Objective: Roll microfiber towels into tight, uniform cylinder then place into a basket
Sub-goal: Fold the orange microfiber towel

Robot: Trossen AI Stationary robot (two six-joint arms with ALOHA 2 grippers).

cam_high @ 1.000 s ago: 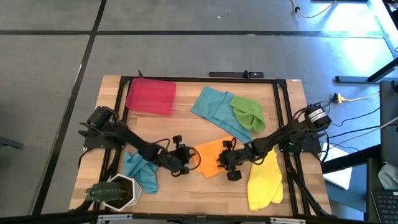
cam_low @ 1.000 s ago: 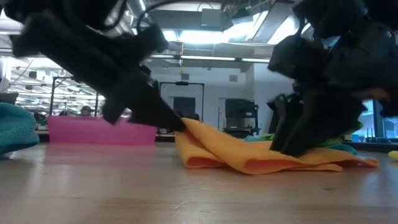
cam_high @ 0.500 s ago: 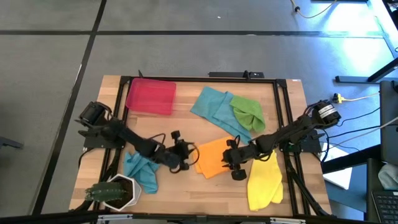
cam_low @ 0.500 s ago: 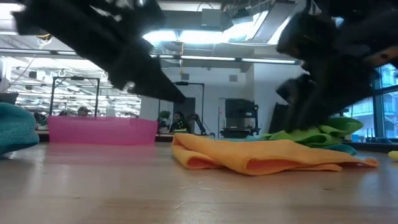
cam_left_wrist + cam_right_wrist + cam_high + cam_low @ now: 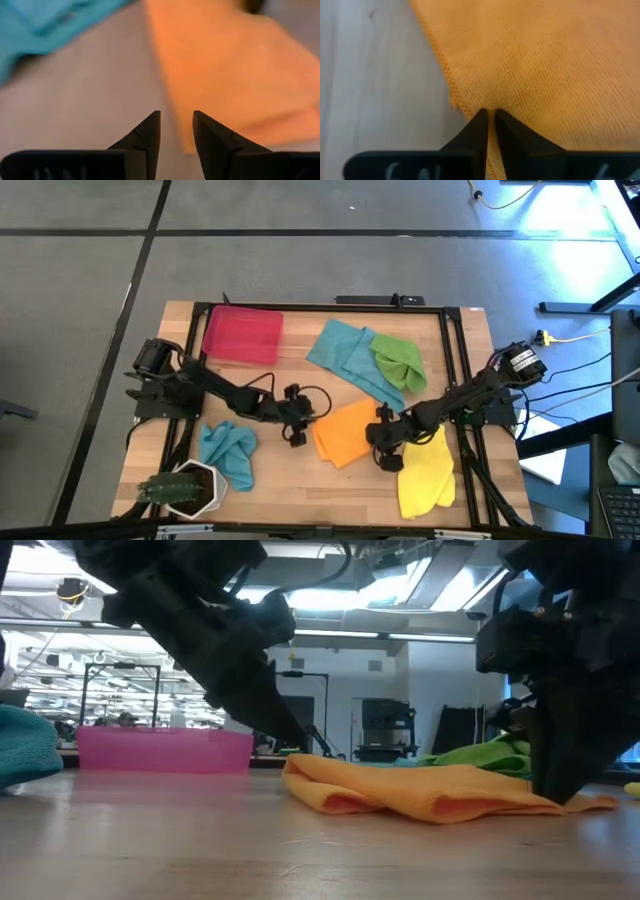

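Observation:
The orange towel [image 5: 348, 432] lies loosely folded at the table's middle. My right gripper [image 5: 490, 117] is shut on the towel's right end [image 5: 560, 802]. My left gripper [image 5: 176, 120] is open with nothing between its fingers. It hangs slanting down just over the towel's left edge [image 5: 295, 768], and no touch shows. The red basket [image 5: 242, 333] stands at the far left. A teal towel [image 5: 340, 352] and the green towel [image 5: 398, 360] lie at the far middle. The yellow towel [image 5: 425, 475] lies near right, and a second teal towel [image 5: 228, 452] near left. My right gripper pinches the orange towel's hemmed edge [image 5: 470, 111] between its two fingertips, at the towel's right near end. The fingers come from above, slanting steeply down. One layer or several, I cannot tell. The towel lies slack on the table.
A white pot with a plant [image 5: 185, 488] stands at the near left corner. Black frame rails [image 5: 455, 370] run along the table's sides. Bare wood [image 5: 300, 490] shows along the near edge between the pot and the yellow towel.
My left gripper has shifted only slightly over the orange towel's left edge, no higher and no wider open than before. It still hangs over that edge. My right gripper has gone toward the table's right edge to the towel's right end. The towel has dropped and lies flatter.

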